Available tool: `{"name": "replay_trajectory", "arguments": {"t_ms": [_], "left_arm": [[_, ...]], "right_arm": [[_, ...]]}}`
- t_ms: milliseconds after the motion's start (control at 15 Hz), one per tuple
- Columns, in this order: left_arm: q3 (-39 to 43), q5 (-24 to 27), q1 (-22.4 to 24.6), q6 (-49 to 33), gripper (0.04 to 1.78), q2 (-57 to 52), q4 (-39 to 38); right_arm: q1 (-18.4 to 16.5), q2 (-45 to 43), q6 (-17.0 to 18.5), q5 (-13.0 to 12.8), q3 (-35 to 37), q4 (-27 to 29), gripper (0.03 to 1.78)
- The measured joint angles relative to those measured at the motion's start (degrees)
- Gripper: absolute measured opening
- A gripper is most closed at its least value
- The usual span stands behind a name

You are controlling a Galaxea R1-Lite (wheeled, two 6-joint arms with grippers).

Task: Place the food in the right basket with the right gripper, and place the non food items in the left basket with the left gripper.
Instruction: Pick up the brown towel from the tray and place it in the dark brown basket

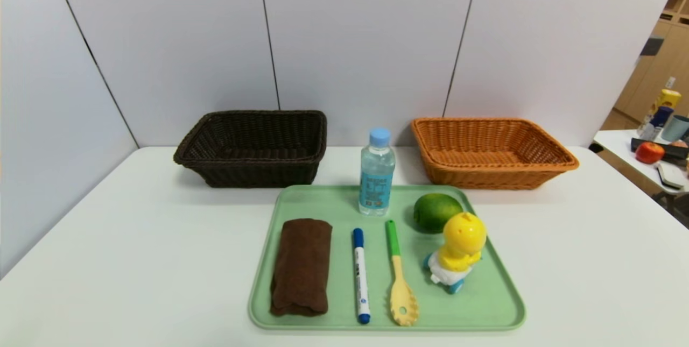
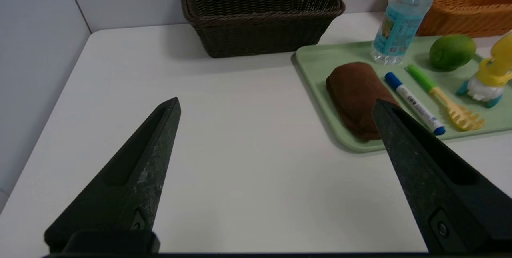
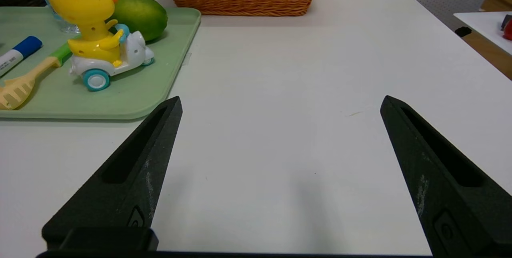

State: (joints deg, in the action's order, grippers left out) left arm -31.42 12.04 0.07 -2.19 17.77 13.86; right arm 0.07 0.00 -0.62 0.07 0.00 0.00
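A green tray [image 1: 484, 304] holds a folded brown cloth [image 1: 301, 265], a blue marker [image 1: 360, 276], a yellow-and-green pasta spoon [image 1: 399, 277], a water bottle [image 1: 377, 172], a green lime [image 1: 436, 211] and a yellow duck toy [image 1: 457, 253]. A dark brown basket [image 1: 253, 148] stands at the back left, an orange basket [image 1: 492, 152] at the back right. Neither gripper shows in the head view. My left gripper [image 2: 276, 104] is open and empty over bare table, left of the tray [image 2: 316, 56]. My right gripper [image 3: 280, 100] is open and empty over bare table, right of the tray [image 3: 176, 50].
White panel walls close the table at the back and the left. A side table [image 1: 624, 148] with an apple, cups and other small items stands off the right edge. Bare tabletop lies on both sides of the tray.
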Motion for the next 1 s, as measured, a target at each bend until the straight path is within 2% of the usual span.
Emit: {"name": "replay_trajectory", "arguments": {"t_ms": [133, 267, 467, 600, 733, 867, 1000], "left_arm": [[-7.2, 3.0, 0.0, -3.8, 1.69, 8.9, -1.3], [-12.8, 5.5, -0.4, -3.8, 1.69, 17.8, -2.7], [-17.9, 7.2, -4.9, -1.1, 1.69, 28.7, -4.5], [-23.5, 6.9, -10.4, -4.0, 1.69, 34.7, 1.0], [-30.5, 4.6, -16.7, -10.0, 1.69, 40.6, 10.0], [-34.4, -0.6, -23.3, -14.4, 1.69, 45.2, 15.5], [-35.9, -7.7, -29.7, -15.0, 1.69, 48.9, 16.2]], "right_arm": [[0.0, 0.0, 0.0, 0.0, 0.0, 0.0, 1.71], [0.0, 0.1, -0.8, 0.0, -0.2, 1.0, 1.71], [0.0, 2.5, -2.9, 2.7, -4.2, 3.8, 1.71], [0.0, 9.1, -3.0, 4.8, -11.1, 6.2, 1.71], [0.1, 19.4, -2.7, 5.8, -21.0, 7.7, 1.71], [0.1, 31.6, -1.1, 6.5, -33.0, 9.8, 1.71], [0.3, 43.5, 1.3, 6.8, -46.5, 13.9, 1.71]]}}
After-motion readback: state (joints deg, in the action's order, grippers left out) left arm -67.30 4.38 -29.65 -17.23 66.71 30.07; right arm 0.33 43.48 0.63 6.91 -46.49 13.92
